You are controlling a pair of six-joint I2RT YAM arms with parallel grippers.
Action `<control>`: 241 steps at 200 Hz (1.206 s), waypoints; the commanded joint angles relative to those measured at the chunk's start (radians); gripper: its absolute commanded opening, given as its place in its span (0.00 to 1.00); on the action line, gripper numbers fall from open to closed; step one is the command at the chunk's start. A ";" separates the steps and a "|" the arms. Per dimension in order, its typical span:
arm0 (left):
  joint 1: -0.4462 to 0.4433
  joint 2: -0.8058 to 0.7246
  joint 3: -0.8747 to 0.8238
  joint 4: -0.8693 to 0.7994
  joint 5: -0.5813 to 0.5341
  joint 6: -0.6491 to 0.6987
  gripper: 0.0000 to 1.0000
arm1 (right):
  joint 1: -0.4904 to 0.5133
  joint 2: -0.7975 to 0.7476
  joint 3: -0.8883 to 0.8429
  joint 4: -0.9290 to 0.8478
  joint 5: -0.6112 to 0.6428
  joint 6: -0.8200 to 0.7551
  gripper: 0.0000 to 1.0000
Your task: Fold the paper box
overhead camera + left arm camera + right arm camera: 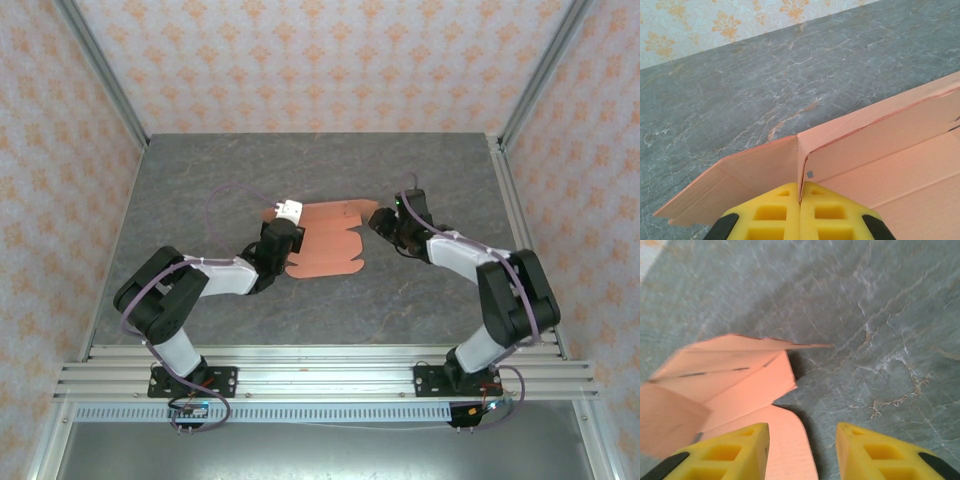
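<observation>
Paper box [328, 242] — in left gripper [800, 194]

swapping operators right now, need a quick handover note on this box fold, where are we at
Left gripper: shut, pinching a raised corner fold at the left end of the paper box.
Right gripper: open, over a rounded tab at the box's right end, nothing gripped.
Box: mid-table, mostly a flat sheet.
Done: one long wall creased up by the left corner.
Left: raise the other walls, tuck the tabs.

Salmon-orange paper box [330, 245], partly folded
</observation>
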 commanded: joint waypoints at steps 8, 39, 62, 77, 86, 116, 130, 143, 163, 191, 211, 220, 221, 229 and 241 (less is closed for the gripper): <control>-0.005 -0.003 0.019 -0.079 -0.041 -0.006 0.00 | 0.005 0.122 -0.018 0.263 -0.096 0.063 0.34; -0.005 -0.003 0.027 -0.088 -0.043 -0.005 0.00 | 0.016 0.193 -0.006 0.362 -0.079 0.062 0.33; -0.004 -0.003 0.033 -0.093 -0.042 -0.005 0.00 | 0.029 0.201 -0.004 0.386 -0.052 0.042 0.33; -0.005 -0.001 0.035 -0.093 -0.040 -0.003 0.00 | 0.032 0.219 0.010 0.381 -0.040 0.028 0.34; -0.006 -0.001 0.038 -0.097 -0.041 0.000 0.00 | 0.032 0.234 0.021 0.380 -0.035 0.024 0.34; -0.005 0.003 0.048 -0.118 -0.045 0.003 0.00 | 0.032 0.289 0.044 0.406 -0.041 0.044 0.31; -0.005 0.000 0.048 -0.119 -0.044 0.005 0.00 | 0.033 0.306 0.048 0.428 -0.043 0.049 0.31; -0.005 -0.001 0.049 -0.122 -0.047 0.006 0.00 | 0.033 0.315 0.054 0.435 -0.046 0.045 0.31; -0.005 0.000 0.048 -0.122 -0.044 0.007 0.00 | 0.033 0.326 0.060 0.456 -0.051 0.040 0.31; -0.005 0.003 0.049 -0.118 -0.043 0.003 0.00 | 0.034 0.349 0.078 0.475 -0.064 0.034 0.28; -0.005 0.006 0.054 -0.124 -0.040 0.003 0.00 | 0.037 0.354 0.083 0.491 -0.072 0.034 0.21; -0.005 0.006 0.053 -0.125 -0.039 0.001 0.00 | 0.042 0.349 0.083 0.497 -0.079 0.030 0.17; -0.005 0.006 0.053 -0.124 -0.039 0.001 0.00 | 0.042 0.348 0.083 0.498 -0.077 0.029 0.17; -0.006 0.006 0.054 -0.125 -0.039 0.001 0.00 | 0.046 0.342 0.084 0.499 -0.076 0.022 0.15; -0.005 0.006 0.053 -0.124 -0.038 0.002 0.00 | 0.052 0.331 0.082 0.499 -0.078 0.015 0.13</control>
